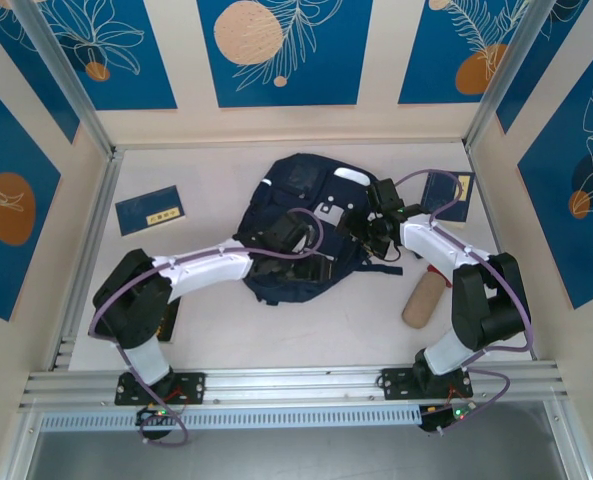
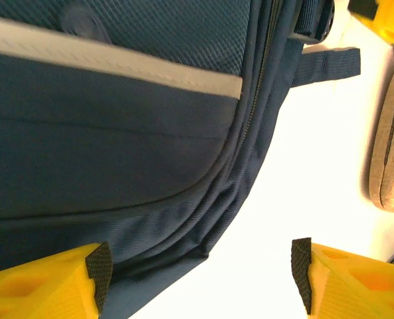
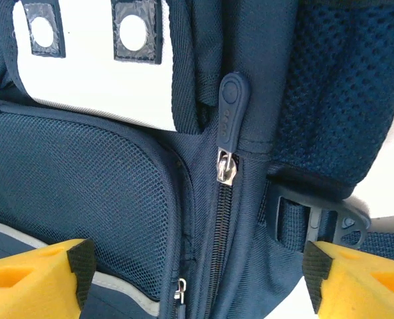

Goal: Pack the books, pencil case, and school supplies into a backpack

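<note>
Two books (image 1: 148, 210) flanking backpack (image 1: 296, 175), pencil case (image 1: 423, 300) nearby, left fingers (image 2: 100, 269), right fingers (image 3: 82, 266) both open

Cream walls (image 1: 386, 60), blue leaf-print panels (image 1: 316, 60), aluminium corner posts (image 1: 66, 80). White worktop (image 1: 276, 340), aluminium rail (image 1: 296, 385) along near edge. Even light.

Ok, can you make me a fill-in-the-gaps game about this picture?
___ books lie outside the backpack.
The fingers of the left gripper are ___.
The pencil case lies on the robot's ___ side.
Missing words: two, yellow, right.
</note>
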You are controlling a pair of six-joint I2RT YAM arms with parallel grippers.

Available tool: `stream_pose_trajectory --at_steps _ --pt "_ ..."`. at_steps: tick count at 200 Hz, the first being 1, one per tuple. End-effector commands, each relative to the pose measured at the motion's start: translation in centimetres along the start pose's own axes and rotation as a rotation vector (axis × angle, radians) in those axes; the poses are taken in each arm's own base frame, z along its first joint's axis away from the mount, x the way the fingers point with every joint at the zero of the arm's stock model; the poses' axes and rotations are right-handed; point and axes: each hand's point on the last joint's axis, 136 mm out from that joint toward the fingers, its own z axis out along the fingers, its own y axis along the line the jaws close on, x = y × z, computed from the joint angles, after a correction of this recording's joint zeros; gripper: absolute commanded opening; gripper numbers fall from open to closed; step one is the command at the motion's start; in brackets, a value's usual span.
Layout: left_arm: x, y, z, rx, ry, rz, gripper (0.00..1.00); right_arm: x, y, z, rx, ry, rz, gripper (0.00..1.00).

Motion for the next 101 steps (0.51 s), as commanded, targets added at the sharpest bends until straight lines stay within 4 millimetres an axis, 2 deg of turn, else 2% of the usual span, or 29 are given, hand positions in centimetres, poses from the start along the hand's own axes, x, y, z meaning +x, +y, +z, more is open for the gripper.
stream_pose_trajectory --at_steps 1,24,46,68,101 --pt "-2.1 1.7 -3.8 -0.135 -0.033 0.096 0.67 0.9 -0.5 0.1 -0.003 0.046 0.017 0.78" --pt "-4.2 3.9 -3.6 -0.194 -0.035 0.075 0.59 0.8 -0.2 0.5 -0.015 0.052 0.024 0.69" --pt "-5.2 5.9 -2.4 -0.245 -0.023 0.017 0.55 0.7 0.0 1.3 -0.016 0.064 0.028 0.68" --pt "-5.3 7.6 -0.8 -0.274 -0.004 -0.052 0.54 0.8 0.2 2.3 -0.017 0.094 0.025 0.68" --pt "-4.1 10.0 0.7 -0.333 0.031 -0.093 0.54 1.7 0.7 4.0 -0.018 0.154 0.006 0.68"
